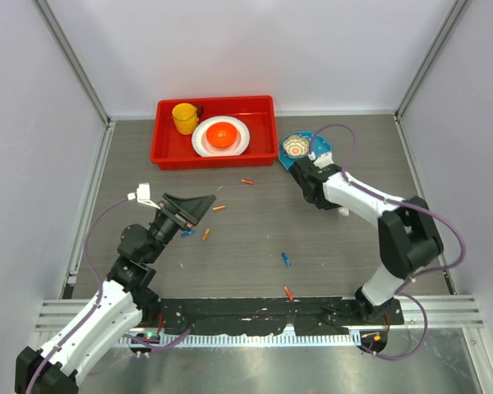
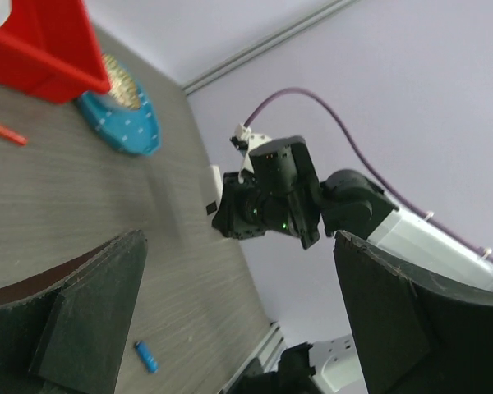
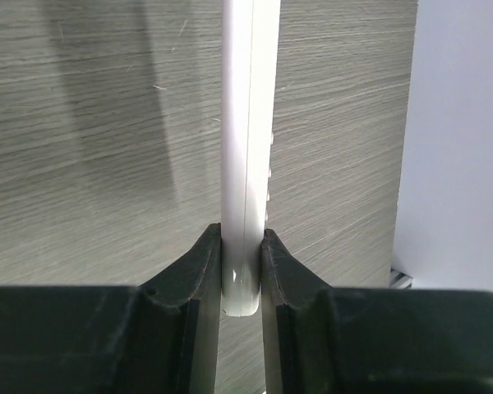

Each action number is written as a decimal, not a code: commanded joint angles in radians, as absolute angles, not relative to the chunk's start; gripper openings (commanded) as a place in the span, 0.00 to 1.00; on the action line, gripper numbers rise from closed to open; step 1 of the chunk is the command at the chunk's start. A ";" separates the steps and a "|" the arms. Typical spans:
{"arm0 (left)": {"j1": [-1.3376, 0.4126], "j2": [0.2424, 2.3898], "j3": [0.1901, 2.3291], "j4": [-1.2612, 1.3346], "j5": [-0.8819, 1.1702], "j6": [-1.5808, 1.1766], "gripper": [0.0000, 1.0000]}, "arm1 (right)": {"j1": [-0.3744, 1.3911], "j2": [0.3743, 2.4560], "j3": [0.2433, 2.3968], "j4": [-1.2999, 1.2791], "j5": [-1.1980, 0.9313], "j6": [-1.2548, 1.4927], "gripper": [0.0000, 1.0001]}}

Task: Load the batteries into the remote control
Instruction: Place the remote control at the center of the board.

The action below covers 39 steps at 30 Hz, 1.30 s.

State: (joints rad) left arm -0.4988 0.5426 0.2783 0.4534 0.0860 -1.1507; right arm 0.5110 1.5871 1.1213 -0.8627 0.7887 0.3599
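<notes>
Right fingers [image 3: 199, 263] pinch the remote control [image 3: 242, 123] edge-on at 2 o'clock; left fingers [image 2: 90, 328] gape wide, empty, at 9. Batteries [image 1: 286, 259] lie scattered across the counter [image 1: 353, 263]. Likely light, slick, quick to roll: take one across its middle.

Red tray [image 1: 181, 158], yellow cup [image 1: 184, 117], white plate [image 1: 201, 142], orange bowl [image 1: 223, 134], white remote control [image 3: 242, 164], orange and blue batteries [image 1: 218, 208], grey wood-grain worktop [image 1: 353, 254]

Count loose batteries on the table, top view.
6: orange battery below the red tray; two orange and a blue near the left gripper; blue mid-table; orange by the rail. Others may be hidden.
</notes>
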 commanded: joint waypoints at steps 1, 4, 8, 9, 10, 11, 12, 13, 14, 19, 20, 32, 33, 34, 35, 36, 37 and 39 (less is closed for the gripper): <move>-0.508 0.520 0.285 0.305 0.077 -1.088 1.00 | 0.517 1.703 1.190 -0.838 0.874 0.330 0.01; -0.511 0.503 0.278 0.322 0.087 -1.072 1.00 | 0.517 1.778 1.207 -0.812 0.874 0.305 0.01; -0.512 0.499 0.268 0.311 0.080 -1.074 1.00 | 0.517 1.848 1.236 -0.808 0.844 0.287 0.02; -0.512 0.499 0.264 0.311 0.078 -1.074 1.00 | 0.517 1.873 1.242 -0.807 0.833 0.284 0.02; -0.511 0.497 0.264 0.311 0.078 -1.077 1.00 | 0.517 1.881 1.244 -0.807 0.818 0.281 0.05; -0.511 0.495 0.262 0.311 0.077 -1.077 1.00 | 0.517 1.891 1.247 -0.805 0.807 0.278 0.07; -0.512 0.497 0.262 0.310 0.075 -1.077 0.99 | 0.517 1.910 1.249 -0.807 0.793 0.276 0.08; -0.511 0.495 0.261 0.310 0.077 -1.078 1.00 | 0.517 1.922 1.250 -0.810 0.761 0.276 0.11; -0.511 0.494 0.261 0.310 0.075 -1.077 1.00 | 0.518 1.928 1.249 -0.810 0.743 0.275 0.14; -0.511 0.480 0.258 0.285 0.069 -1.072 1.00 | 0.520 1.941 1.232 -0.785 0.637 0.276 0.40; -0.511 0.477 0.258 0.278 0.066 -1.068 1.00 | 0.525 1.939 1.229 -0.785 0.620 0.281 0.44; -0.511 0.477 0.270 0.218 0.040 -1.048 1.00 | 0.632 1.673 1.250 -0.747 0.537 0.367 0.76; -0.511 0.477 0.275 0.206 0.034 -1.040 1.00 | 0.634 1.570 1.235 -0.726 0.523 0.376 0.76; -0.511 0.483 0.282 0.189 0.028 -1.020 1.00 | 0.634 1.501 1.211 -0.659 0.482 0.386 0.76; -0.511 0.498 0.305 0.142 0.014 -1.006 1.00 | 0.635 1.436 1.136 -0.617 0.460 0.388 0.76; -0.511 0.512 0.323 0.108 0.009 -0.988 1.00 | 0.635 1.293 1.090 -0.571 0.436 0.391 0.76; -0.511 0.534 0.345 0.065 -0.029 -0.953 1.00 | 0.635 1.223 1.036 -0.467 0.375 0.396 0.76; -0.512 0.629 0.449 -0.174 -0.134 -0.931 1.00 | 0.637 1.014 0.841 -0.347 0.306 0.403 0.76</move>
State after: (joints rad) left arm -0.5098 0.5243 0.2981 0.1013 0.0204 -1.0222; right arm 0.6441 1.3464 1.0622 -0.5995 0.4473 0.3534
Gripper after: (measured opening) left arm 0.996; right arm 0.758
